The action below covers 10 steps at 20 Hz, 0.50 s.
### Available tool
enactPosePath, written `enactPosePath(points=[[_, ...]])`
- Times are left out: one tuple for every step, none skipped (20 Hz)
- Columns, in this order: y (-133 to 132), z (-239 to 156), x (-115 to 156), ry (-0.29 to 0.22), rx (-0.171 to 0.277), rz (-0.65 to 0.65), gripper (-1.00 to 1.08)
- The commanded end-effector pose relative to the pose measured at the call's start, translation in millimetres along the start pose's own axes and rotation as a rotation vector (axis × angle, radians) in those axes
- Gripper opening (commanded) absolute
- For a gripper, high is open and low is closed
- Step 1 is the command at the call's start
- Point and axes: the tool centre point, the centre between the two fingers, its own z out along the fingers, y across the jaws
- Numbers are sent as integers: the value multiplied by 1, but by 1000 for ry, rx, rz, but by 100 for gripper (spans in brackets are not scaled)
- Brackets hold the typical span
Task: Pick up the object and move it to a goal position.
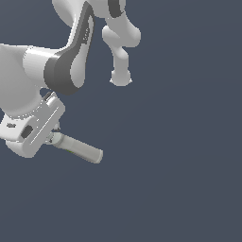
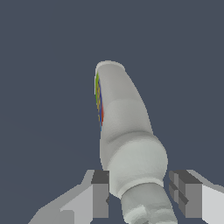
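Observation:
The object point(image 1: 81, 149) is a pale grey-beige bottle. It sticks out from my gripper point(image 1: 53, 137), slanting down toward the exterior view's right. In the wrist view the object point(image 2: 124, 118) points straight away from the camera, with a strip of its coloured label along one edge. Its round cap end sits between the two dark finger pads of my gripper point(image 2: 139, 199). The jaws stand close against the cap and shoulder, shut on the bottle. The hand hides the cap in the exterior view.
The white and dark arm links point(image 1: 71, 61) fill the exterior view's upper left. A plain dark blue-grey background lies all around, with no other objects showing.

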Motion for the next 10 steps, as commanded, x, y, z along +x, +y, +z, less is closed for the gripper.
enactPosePath(points=[[6,-8,-13,-3,-13,4,-100],[7,-8,-16,-3,-13,4,-100],[9,-8,-18,-3,-13,4,-100],[10,-8,-20,-3,-13,4,-100],[10,-8,-22,-3,-13,4,-100],[11,-9,-23,-3,-13,4,-100],[12,-9,-24,-3,-13,4,-100],[12,-9,-24,-3,-13,4,-100],[12,-9,-25,-3,-13,4,-100],[12,-9,-25,-3,-13,4,-100]])
